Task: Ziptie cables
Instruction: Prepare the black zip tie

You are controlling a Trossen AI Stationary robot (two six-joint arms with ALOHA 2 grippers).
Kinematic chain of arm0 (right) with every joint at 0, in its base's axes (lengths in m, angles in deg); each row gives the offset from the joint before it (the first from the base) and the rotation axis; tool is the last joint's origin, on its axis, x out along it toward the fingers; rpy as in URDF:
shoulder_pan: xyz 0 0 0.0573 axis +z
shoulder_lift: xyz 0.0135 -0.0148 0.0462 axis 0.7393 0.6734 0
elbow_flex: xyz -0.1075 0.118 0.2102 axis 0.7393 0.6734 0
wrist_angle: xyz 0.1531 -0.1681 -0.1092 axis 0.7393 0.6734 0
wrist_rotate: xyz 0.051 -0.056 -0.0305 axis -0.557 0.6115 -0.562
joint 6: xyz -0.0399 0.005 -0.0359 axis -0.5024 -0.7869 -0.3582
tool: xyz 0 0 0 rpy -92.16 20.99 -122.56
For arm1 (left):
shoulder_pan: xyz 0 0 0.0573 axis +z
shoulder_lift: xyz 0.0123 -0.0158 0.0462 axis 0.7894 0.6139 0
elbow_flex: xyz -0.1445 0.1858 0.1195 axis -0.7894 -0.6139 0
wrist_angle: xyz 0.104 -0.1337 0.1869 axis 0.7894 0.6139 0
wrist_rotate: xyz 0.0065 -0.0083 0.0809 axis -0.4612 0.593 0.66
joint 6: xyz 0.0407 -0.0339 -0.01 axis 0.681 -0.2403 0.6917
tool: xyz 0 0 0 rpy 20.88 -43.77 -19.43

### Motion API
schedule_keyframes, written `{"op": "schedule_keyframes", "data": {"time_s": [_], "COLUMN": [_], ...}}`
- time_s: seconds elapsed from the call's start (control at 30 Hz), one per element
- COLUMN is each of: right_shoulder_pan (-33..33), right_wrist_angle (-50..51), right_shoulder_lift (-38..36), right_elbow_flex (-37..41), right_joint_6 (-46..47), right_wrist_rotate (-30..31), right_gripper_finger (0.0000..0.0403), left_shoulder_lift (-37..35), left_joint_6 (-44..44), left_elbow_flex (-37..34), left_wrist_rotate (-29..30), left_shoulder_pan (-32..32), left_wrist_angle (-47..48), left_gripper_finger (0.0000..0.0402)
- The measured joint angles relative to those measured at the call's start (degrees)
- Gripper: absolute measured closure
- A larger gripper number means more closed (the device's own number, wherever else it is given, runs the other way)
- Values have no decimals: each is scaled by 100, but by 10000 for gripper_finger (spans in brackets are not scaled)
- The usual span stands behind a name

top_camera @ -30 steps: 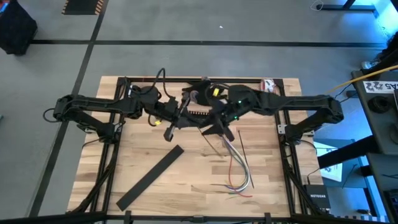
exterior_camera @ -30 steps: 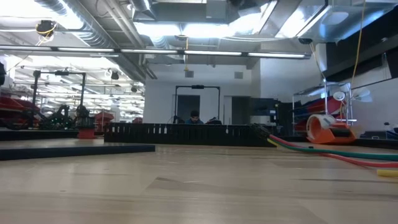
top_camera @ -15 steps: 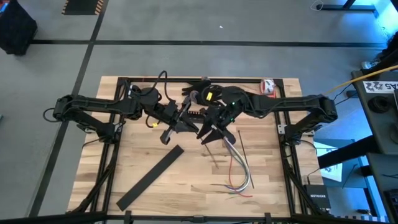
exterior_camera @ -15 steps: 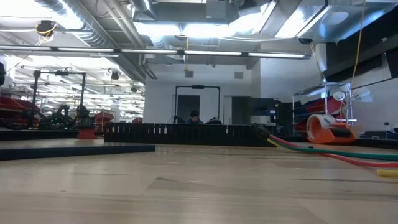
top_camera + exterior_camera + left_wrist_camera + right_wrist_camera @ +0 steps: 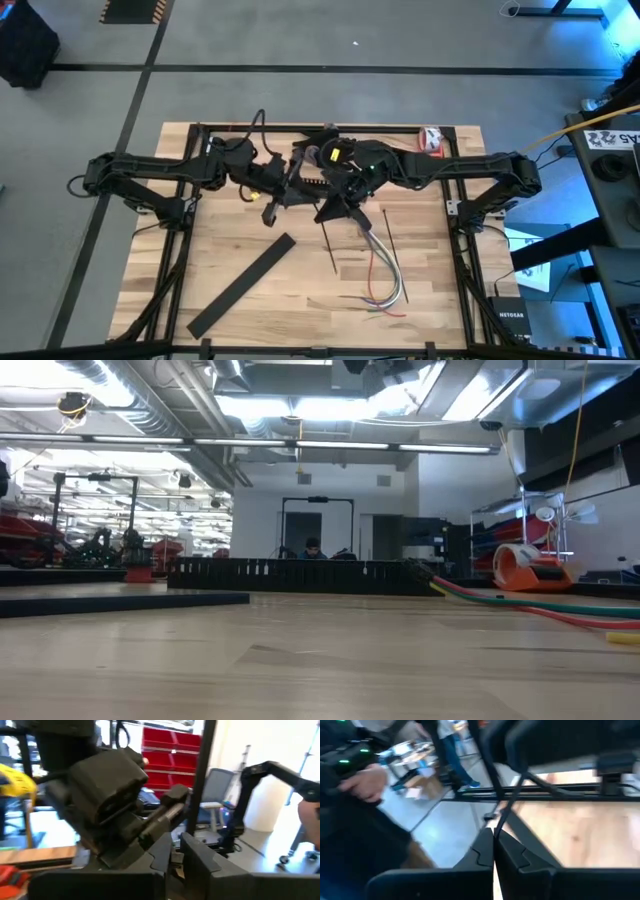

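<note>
You can see the ziptie (image 5: 331,248) as a thin dark strip over the middle of the wooden surface (image 5: 300,315). Its top end is at your right end effector (image 5: 326,214). In the right wrist view that end effector (image 5: 493,852) is clenched on the ziptie (image 5: 504,815), and the strip sticks out from between the two fingers. The cables (image 5: 382,268) lie on the surface just to the right of the ziptie. They are grey, white and red wires that curve toward the near edge, and nothing holds them. Your left end effector (image 5: 270,216) is up close to the right one, on its left side. In the left wrist view its fingers (image 5: 161,855) stand close together, but you cannot tell if they are clenched or released. A flat black strip (image 5: 241,285) lies slanted on the surface, nearer the left front corner and apart from the cables.
</note>
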Motion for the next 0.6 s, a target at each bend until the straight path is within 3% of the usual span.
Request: {"op": "schedule_keyframes", "data": {"time_s": [0.17, 0.4, 0.5, 0.6], "right_shoulder_pan": [-152, -546, -804, -1052], "right_wrist_angle": [999, 1596, 1564, 1467], "right_shoulder_lift": [-247, -514, -509, -435], "right_elbow_flex": [-204, -785, -857, -863], "right_joint_6": [-347, -545, -229, 244], "right_wrist_rotate": [979, 3094, 3200, 2660], "right_gripper_finger": [401, 401, 402, 402], "left_shoulder_lift": [-671, -1369, -1306, -1032], "left_joint_6": [391, 830, 1128, 1747], "left_elbow_flex": [0, 9, 7, 0], "left_wrist_rotate": [478, 1630, 2040, 2303], "left_shoulder_pan": [181, 61, -163, -446], "left_wrist_angle": [1046, 2834, 3439, 3593], "left_gripper_finger": [320, 304, 310, 316]}}
